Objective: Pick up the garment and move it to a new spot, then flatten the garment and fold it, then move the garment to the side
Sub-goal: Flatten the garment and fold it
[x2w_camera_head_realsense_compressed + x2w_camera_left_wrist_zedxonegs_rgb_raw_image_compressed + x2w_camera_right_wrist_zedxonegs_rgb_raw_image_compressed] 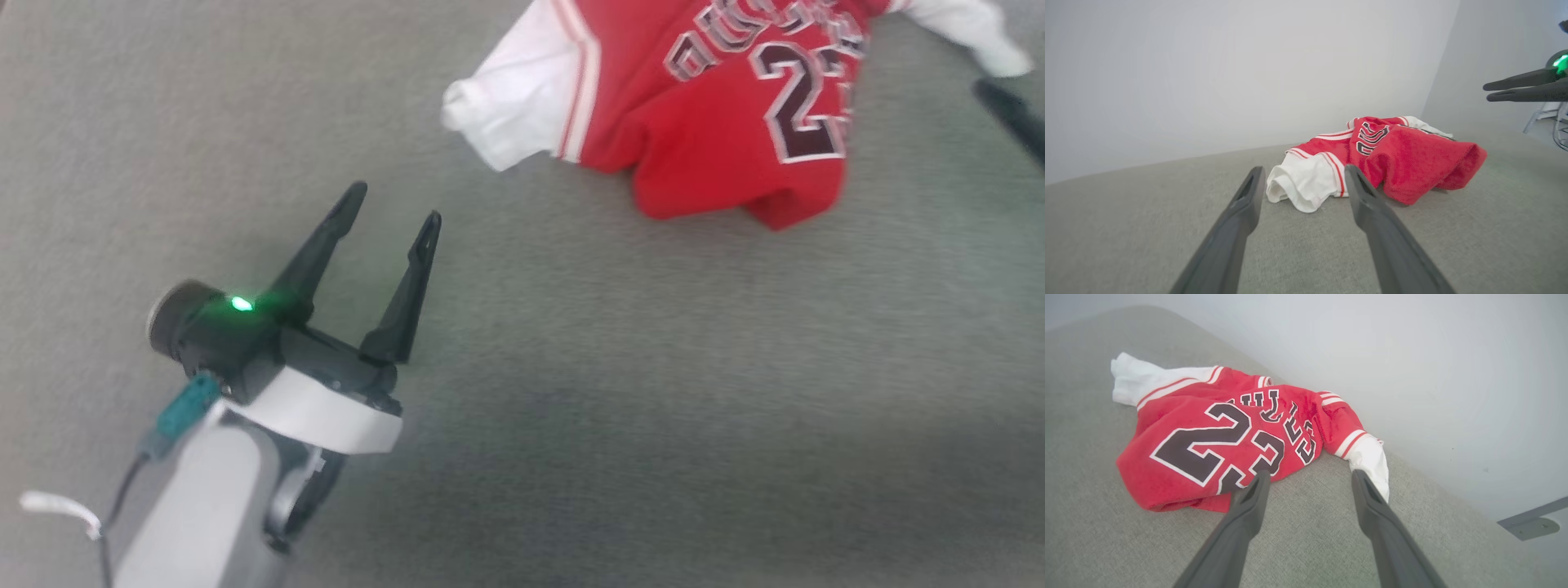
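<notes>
The garment lies crumpled on the grey fabric surface at the top right of the head view: red, with white sleeves, striped trim and a dark "23" facing up. Well short of its white sleeve, my left gripper sits open and empty at the lower left. The left wrist view has those fingers pointing at the sleeve end of the garment. My right gripper is open just in front of the garment, its right finger beside the other white sleeve, touching nothing. One dark right finger shows at the head view's right edge.
The grey fabric surface stretches wide in front of and beside the garment. A pale wall rises right behind it. A grey bracket sits by the wall at the right. My right gripper hovers above the surface's right side.
</notes>
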{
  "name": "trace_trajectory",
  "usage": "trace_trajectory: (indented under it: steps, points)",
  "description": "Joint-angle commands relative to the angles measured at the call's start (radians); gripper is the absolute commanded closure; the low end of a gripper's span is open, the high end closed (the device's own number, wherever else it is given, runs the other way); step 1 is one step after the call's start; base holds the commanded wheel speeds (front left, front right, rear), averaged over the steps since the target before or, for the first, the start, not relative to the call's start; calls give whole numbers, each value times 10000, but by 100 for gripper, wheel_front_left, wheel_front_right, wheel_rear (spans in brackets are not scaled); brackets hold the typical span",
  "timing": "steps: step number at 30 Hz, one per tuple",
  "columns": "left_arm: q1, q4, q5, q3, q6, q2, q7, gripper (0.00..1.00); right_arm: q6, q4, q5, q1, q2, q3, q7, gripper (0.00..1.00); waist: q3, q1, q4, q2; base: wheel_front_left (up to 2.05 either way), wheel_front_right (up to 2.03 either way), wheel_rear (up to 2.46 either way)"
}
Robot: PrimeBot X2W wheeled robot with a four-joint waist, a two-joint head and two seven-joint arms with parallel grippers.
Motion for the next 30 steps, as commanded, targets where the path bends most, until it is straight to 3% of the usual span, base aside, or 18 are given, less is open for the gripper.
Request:
trace_trajectory:
  steps: [1,6,10,13,14,17,21,26,30]
  points:
    - [-290,-101,55,-135,-20,332,259,0,-5,369,51,751,401,-389,-901,0,-495,0,-548,0,0,0,0]
    - [-1215,-325,-387,-1095,-18,1671,1521,0,-3,1619,-145,2770,1885,-1890,-2958,0,-980,0,-1355,0,0,0,0]
    - [-2618,-384,-1266,-2676,-18,2783,2867,0,-3,2352,-412,4071,3223,-3799,-3299,0,-1078,0,-1818,0,0,0,0]
    - [-3910,-135,-2338,-4075,-9,3344,3930,0,0,2243,-942,5000,4311,-5681,-3302,0,-1031,0,-2120,0,0,0,0]
    - [-3910,-135,-2338,-4075,-9,3344,3930,0,0,2243,-942,5000,4311,-5681,-3302,0,-1031,0,-2120,0,0,0,0]
    - [-5230,240,-3608,-5422,-8,3585,4905,0,0,1809,-1632,5880,5228,-6963,-3296,0,-910,0,-2432,0,0,0,0]
    - [-6911,925,-5003,-6923,-6,3500,5856,0,0,1300,-2278,6597,5955,-7805,-3299,0,-646,0,-2828,0,0,0,0]
    - [-8900,2412,-5586,-9198,-8,3035,6741,0,0,864,-2631,6761,6582,-8220,-3301,0,-122,0,-3425,0,0,0,0]
    - [-9826,3274,-5627,-9922,-6,2839,7020,0,0,765,-2640,6589,6875,-8076,-3298,0,222,0,-3858,0,0,0,0]
